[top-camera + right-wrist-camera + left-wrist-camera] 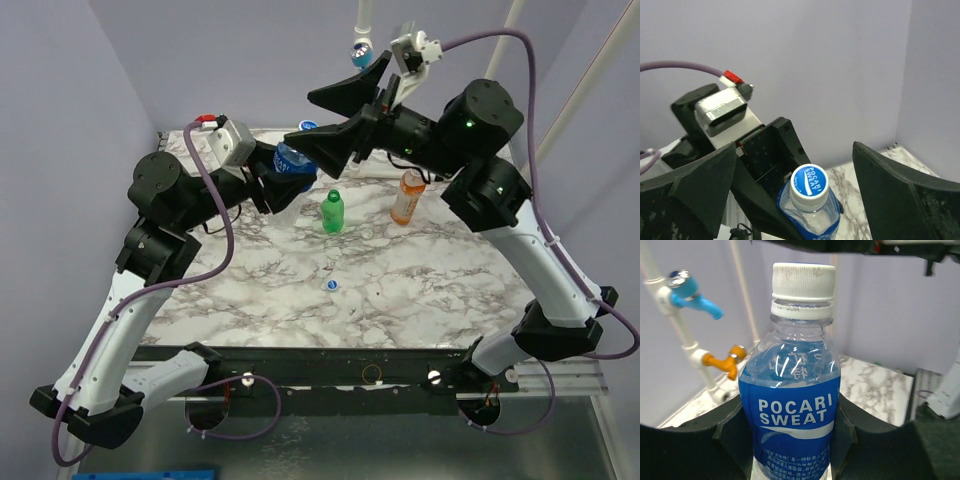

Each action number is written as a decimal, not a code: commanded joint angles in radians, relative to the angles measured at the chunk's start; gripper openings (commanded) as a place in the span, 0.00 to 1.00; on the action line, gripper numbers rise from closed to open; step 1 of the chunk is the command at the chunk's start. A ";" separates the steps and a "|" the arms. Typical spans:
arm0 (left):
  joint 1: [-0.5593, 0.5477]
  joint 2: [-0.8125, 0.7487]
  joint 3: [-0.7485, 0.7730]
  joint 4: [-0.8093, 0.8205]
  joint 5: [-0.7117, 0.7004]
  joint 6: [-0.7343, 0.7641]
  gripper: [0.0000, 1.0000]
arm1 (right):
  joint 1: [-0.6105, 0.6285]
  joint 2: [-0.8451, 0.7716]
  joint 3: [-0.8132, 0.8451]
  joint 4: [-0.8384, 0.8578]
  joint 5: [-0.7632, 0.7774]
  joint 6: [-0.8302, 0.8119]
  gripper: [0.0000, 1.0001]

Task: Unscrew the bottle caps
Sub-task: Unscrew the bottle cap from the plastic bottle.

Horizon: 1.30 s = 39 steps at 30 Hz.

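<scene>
wearing white cap point(803, 281): blue-labelled bottle point(790, 405)

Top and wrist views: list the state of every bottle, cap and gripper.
Pocari Sweat bottle, upright, gripped around its body.
White cap, on that bottle's neck.
Left gripper, shut on the Pocari Sweat bottle.
Right gripper, open, fingers either side of the white cap, not touching.
Green bottle, standing free on the table.
Orange bottle, standing free.
Loose cap, lying on the table.
</scene>
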<state>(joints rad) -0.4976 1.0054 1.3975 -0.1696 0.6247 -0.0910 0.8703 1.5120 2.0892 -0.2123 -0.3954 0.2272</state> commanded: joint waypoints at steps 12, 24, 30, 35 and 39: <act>0.001 0.016 -0.008 0.003 -0.203 0.096 0.00 | 0.033 0.018 -0.057 -0.009 0.330 -0.055 0.65; 0.001 0.004 -0.036 0.009 -0.164 0.062 0.00 | 0.033 -0.022 -0.130 0.078 0.262 -0.040 0.04; 0.001 -0.004 -0.047 0.010 -0.019 -0.032 0.00 | 0.024 -0.029 -0.122 0.079 0.151 -0.038 0.01; 0.001 -0.004 -0.036 0.049 0.284 -0.213 0.00 | -0.034 -0.032 -0.178 0.141 -0.245 0.024 0.01; 0.001 0.004 -0.018 0.090 0.430 -0.316 0.00 | -0.082 -0.015 -0.218 0.279 -0.733 0.118 0.01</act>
<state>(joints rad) -0.4839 1.0115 1.3624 -0.1204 0.7292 -0.2382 0.8181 1.4818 1.9091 -0.1242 -0.5884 0.2447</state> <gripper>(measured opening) 0.504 0.339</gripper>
